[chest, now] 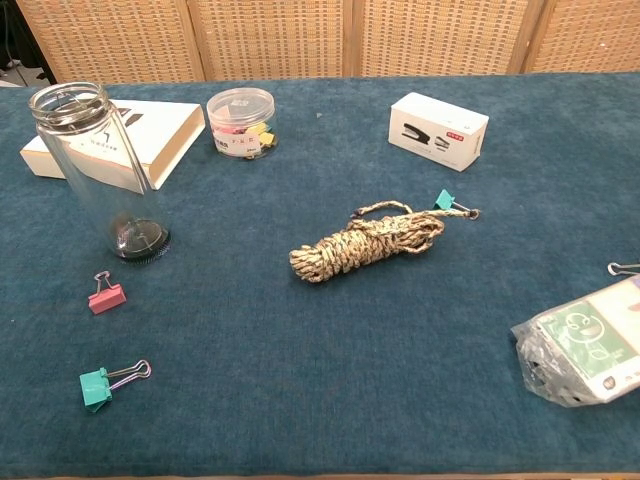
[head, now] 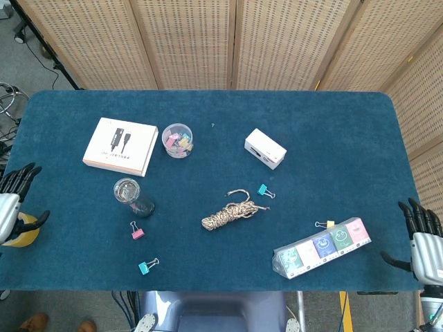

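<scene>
Left hand over desk's left edge, fingers spread, holding nothing. Right hand off right edge, likewise spread, holding nothing. Glass jar upright near left edge, apart from both hands. Judged: nothing in hand; clips loose, uncollected.

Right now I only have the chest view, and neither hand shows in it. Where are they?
Observer: In the head view the left hand is over the table's left edge, fingers apart, holding nothing.
Operator: And the right one?
Observer: The right hand is past the table's right edge, also open, near the packet of small cartons.
Operator: Is anything near the left hand?
Observer: A round yellow object is the closest thing on the table, right under that hand.
</scene>
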Robot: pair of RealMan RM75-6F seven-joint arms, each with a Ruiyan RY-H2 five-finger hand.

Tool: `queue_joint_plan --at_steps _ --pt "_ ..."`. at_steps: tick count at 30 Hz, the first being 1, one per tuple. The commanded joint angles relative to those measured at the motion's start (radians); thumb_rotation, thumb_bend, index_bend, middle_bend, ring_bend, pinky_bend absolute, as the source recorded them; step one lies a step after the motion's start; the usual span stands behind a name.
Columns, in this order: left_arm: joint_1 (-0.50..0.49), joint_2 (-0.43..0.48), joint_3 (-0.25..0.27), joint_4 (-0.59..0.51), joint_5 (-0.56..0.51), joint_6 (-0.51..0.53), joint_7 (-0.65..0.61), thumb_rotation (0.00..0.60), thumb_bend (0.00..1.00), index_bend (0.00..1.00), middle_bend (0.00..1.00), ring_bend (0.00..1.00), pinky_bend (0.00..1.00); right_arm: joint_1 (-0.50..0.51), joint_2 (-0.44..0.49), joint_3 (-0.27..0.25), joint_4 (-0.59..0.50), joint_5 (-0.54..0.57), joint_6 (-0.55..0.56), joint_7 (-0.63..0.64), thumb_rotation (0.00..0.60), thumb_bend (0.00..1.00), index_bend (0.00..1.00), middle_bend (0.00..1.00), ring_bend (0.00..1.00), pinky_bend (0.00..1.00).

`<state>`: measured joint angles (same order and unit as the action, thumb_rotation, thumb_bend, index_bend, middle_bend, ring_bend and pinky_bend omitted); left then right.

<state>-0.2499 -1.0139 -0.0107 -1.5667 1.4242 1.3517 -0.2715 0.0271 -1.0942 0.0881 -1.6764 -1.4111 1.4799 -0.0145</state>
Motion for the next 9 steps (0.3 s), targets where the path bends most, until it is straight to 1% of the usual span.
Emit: queue_joint_plan --at_steps 1,9 --pt "0.046 -0.026 0.025 0.021 0.011 0.041 0.005 0.6 0.31 0.0 0.0 0.0 0.0 -0.001 0.003 -0.003 -0.003 -0.007 0.003 0.003 0.6 0.0 0.0 0.0 0.0 0.0" --pt "0.097 -0.043 0.014 0.02 0.035 0.132 0.06 0.6 0.31 0.0 0.0 0.0 0.0 -0.008 0.006 -0.007 -0.007 -0.024 0.019 0.008 0.6 0.0 0.0 0.0 0.0 0.0"
